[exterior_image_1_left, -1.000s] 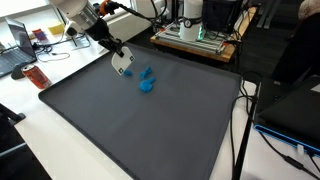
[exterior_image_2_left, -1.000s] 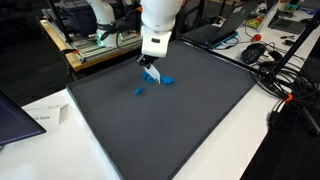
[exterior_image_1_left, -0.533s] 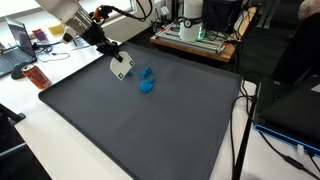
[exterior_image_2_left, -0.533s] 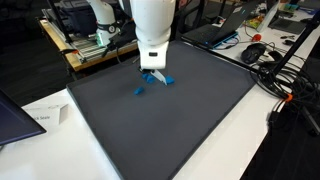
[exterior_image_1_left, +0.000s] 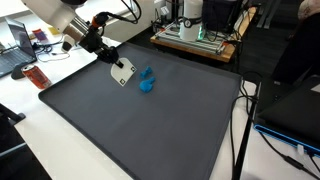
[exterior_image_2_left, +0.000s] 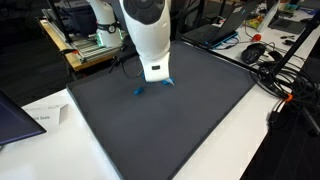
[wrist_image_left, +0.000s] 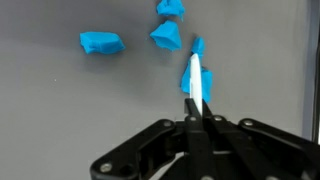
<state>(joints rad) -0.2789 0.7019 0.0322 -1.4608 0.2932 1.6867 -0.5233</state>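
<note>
My gripper is shut on a thin white flat plate, which shows edge-on in the wrist view and sticks out ahead of the jaws. In one exterior view it is a small white square hanging low over the dark grey mat. Several crumpled blue pieces lie on the mat just beyond the plate; one blue piece sits right against it. In an exterior view the blue pieces lie just right of the plate. The gripper hangs tilted above them.
A rack with equipment stands behind the mat. A red object and a laptop lie on the white table to the left. Cables and a mouse lie past the mat's far side; a paper lies near its corner.
The arm has swung and come lower, bringing the white plate down close to the mat beside the blue pieces. The jaws have stayed shut on the plate. The blue pieces have not moved.
</note>
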